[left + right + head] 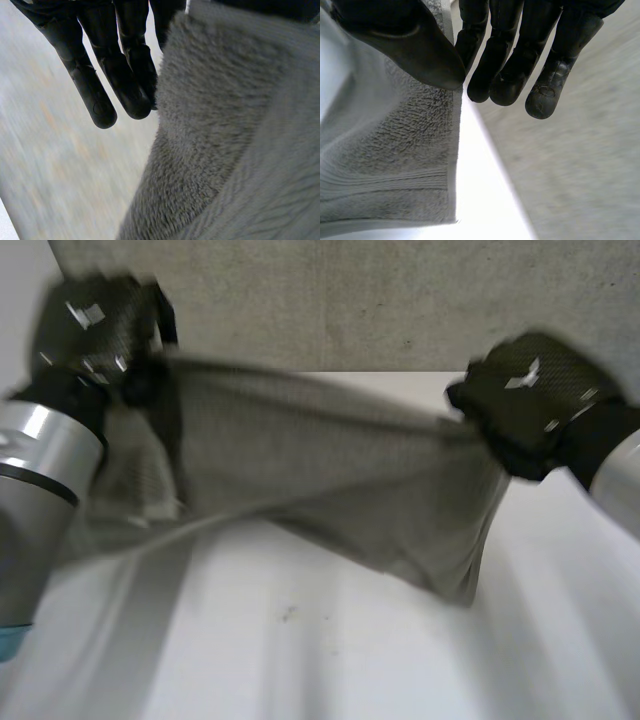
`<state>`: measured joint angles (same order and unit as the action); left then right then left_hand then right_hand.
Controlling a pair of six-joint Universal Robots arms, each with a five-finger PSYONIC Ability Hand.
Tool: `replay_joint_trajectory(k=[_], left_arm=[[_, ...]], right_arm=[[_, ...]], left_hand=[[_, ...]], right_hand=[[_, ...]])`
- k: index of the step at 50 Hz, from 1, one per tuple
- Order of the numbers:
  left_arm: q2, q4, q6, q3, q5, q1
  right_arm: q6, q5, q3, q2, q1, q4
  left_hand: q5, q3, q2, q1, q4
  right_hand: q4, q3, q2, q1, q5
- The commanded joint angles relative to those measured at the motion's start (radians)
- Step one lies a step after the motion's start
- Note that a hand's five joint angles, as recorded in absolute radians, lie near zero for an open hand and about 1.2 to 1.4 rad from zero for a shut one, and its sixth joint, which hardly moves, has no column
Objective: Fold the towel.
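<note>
The left hand [95,330] and right hand [530,400] each pinch an end of the grey towel [330,480] in their fingers [507,75], holding it stretched above the white bench [350,660]; next, I reckon, it wants lowering flat for the first fold.

Grey, soft, fuzzy towel [330,475], held up over the white tabletop [300,660]. Pulled wide, one end pinched in the left hand [95,335], the other end pinched in the right hand [530,400]. Nearly straight along the top edge. Bunched in hanging folds by the left hand. Droopy corner hanging lowest, below the right hand. Ribbed band near one edge.
</note>
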<state>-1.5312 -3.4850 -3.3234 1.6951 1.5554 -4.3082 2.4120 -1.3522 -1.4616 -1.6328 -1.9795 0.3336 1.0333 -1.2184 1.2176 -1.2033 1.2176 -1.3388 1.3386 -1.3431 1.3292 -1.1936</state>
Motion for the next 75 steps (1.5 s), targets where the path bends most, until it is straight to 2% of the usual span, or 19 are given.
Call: replay_joint_trajectory(k=[1,7,9,13,17,23,25,32,38,40,42,43,45,46,49,59,64,69,75], left_arm=[[-0.288,0.078,-0.005,-0.043,0.002,-0.048],[-0.5,0.101,-0.005,-0.241,0.002,-0.071],[-0.532,0.1,-0.005,-0.313,0.002,-0.076],[-0.567,0.095,0.007,-0.565,0.008,-0.087],[-0.515,0.067,0.056,-0.763,0.017,-0.09],[-0.408,-0.04,0.189,-0.79,0.02,-0.099],[-0.368,-0.089,0.261,-0.744,0.019,-0.113],[-0.317,-0.083,0.285,-0.492,0.008,-0.136],[-0.31,-0.086,0.271,-0.187,0.0,-0.154],[-0.311,-0.091,0.24,-0.028,-0.001,-0.154],[-0.31,-0.092,0.216,0.036,-0.008,-0.154],[-0.31,-0.094,0.187,0.088,-0.015,-0.154],[-0.307,-0.092,0.156,0.131,-0.027,-0.154],[-0.306,-0.092,0.156,0.132,-0.028,-0.154],[-0.285,-0.092,0.097,0.204,-0.044,-0.154],[0.023,-0.074,-0.013,0.311,-0.044,-0.163],[0.179,-0.036,-0.015,0.317,-0.046,-0.159],[0.282,0.02,-0.016,0.32,-0.046,-0.156],[0.356,0.105,-0.018,0.34,-0.046,-0.156]], right_arm=[[0.004,0.058,0.075,0.304,-0.007,0.032],[0.029,0.045,0.248,0.485,-0.009,0.022],[0.068,0.028,0.448,0.6,-0.009,0.01],[0.117,-0.005,0.675,0.668,-0.01,-0.02],[0.24,-0.044,0.906,0.651,-0.012,-0.198],[0.415,-0.033,0.839,0.511,0.005,-0.392],[0.459,-0.025,0.74,0.45,0.004,-0.45],[0.377,0.035,0.488,0.396,-0.009,-0.347],[0.108,0.079,0.195,0.409,-0.013,-0.231],[0.047,0.073,0.119,0.419,-0.015,-0.228],[-0.04,0.07,0.011,0.453,-0.01,-0.231],[-0.04,0.07,0.01,0.453,-0.01,-0.231],[-0.065,0.062,-0.038,0.488,-0.002,-0.231],[-0.065,0.062,-0.039,0.488,-0.002,-0.231],[-0.062,0.048,-0.045,0.499,0.001,-0.226],[0.082,0.071,-0.002,0.436,0.004,-0.229],[0.171,0.139,0.044,0.419,0.002,-0.232],[0.191,0.264,0.162,0.441,-0.018,-0.229],[0.194,0.295,0.342,0.538,-0.087,-0.209]], left_hand=[[0.188,-0.178,0.179,-0.193,0.179],[0.188,-0.178,0.179,-0.193,0.179],[0.188,-0.178,0.179,-0.193,0.179],[0.188,-0.178,0.179,-0.193,0.179],[0.188,-0.178,0.179,-0.193,0.179],[0.188,-0.178,0.179,-0.193,0.179],[0.188,-0.178,0.179,-0.193,0.179],[0.188,-0.178,0.179,-0.193,0.179],[0.188,-0.178,0.179,-0.193,0.179],[0.188,-0.178,0.179,-0.193,0.179],[0.188,-0.178,0.179,-0.193,0.179],[0.188,-0.178,0.179,-0.193,0.179],[0.188,-0.178,0.179,-0.193,0.179],[0.188,-0.178,0.179,-0.193,0.179],[0.188,-0.178,0.179,-0.193,0.179],[0.188,-0.178,0.179,-0.193,0.179],[0.188,-0.178,0.179,-0.193,0.179],[0.188,-0.178,0.179,-0.193,0.179],[0.188,-0.178,0.179,-0.193,0.179]], right_hand=[[-0.057,0.058,-0.053,0.067,-0.028],[-0.057,0.058,-0.053,0.067,-0.028],[-0.057,0.058,-0.053,0.067,-0.028],[-0.057,0.058,-0.053,0.067,-0.028],[-0.057,0.058,-0.053,0.067,-0.028],[-0.057,0.058,-0.053,0.067,-0.028],[-0.057,0.058,-0.053,0.067,-0.028],[-0.057,0.058,-0.053,0.067,-0.028],[0.018,-0.018,0.022,-0.008,0.047],[0.153,-0.153,0.157,-0.143,0.182],[0.497,-0.497,0.502,-0.488,0.527],[0.499,-0.499,0.504,-0.49,0.529],[0.847,-0.847,0.851,-0.837,0.876],[0.849,-0.848,0.853,-0.839,0.878],[1.164,-1.164,1.169,-1.155,1.194],[1.164,-1.164,1.169,-1.155,1.194],[1.164,-1.164,1.169,-1.155,1.194],[1.164,-1.164,1.169,-1.155,1.194],[1.164,-1.164,1.169,-1.155,1.194]])
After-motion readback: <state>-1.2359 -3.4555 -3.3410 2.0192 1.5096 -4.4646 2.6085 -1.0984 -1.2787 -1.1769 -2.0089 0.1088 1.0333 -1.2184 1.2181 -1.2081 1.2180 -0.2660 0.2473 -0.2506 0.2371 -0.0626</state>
